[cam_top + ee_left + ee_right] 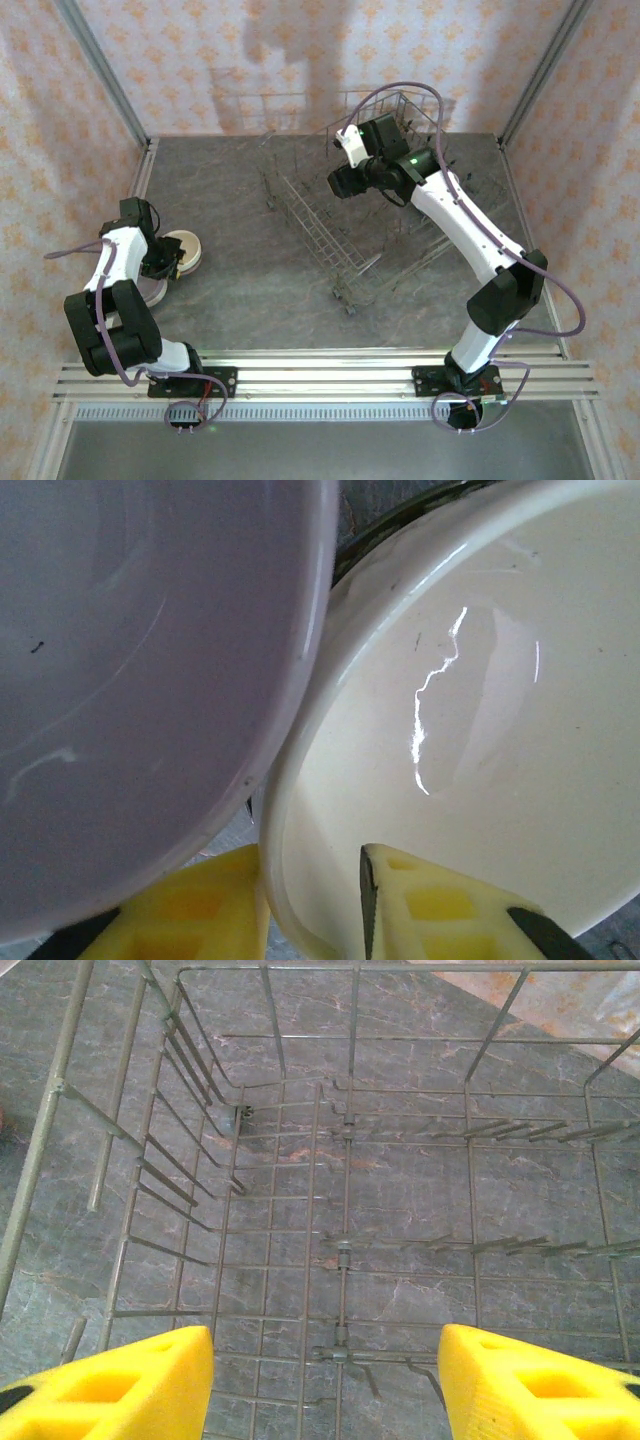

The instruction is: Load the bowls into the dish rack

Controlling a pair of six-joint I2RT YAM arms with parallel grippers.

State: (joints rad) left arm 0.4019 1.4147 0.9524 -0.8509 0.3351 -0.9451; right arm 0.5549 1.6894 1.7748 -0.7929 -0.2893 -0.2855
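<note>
Left jaws straddle the rim of the upward-facing cream bowl (pixel 480 680) at the left edge of the surface (pixel 230 290); I cannot confirm clamping. Right jaws stand apart over the dish rack (pixel 343 1250), its long axis diagonal, far centre.

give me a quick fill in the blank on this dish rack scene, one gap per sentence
1. The left hand has its fingers either side of the ____ of the cream bowl.
2. In the left wrist view, the pale mauve bowl lies to the ____ of the cream bowl.
3. The right hand, above the dish rack, holds ____.
4. Seen from the right wrist, the dish rack has ____ bowls in it.

Missing words: rim; left; nothing; no
</note>
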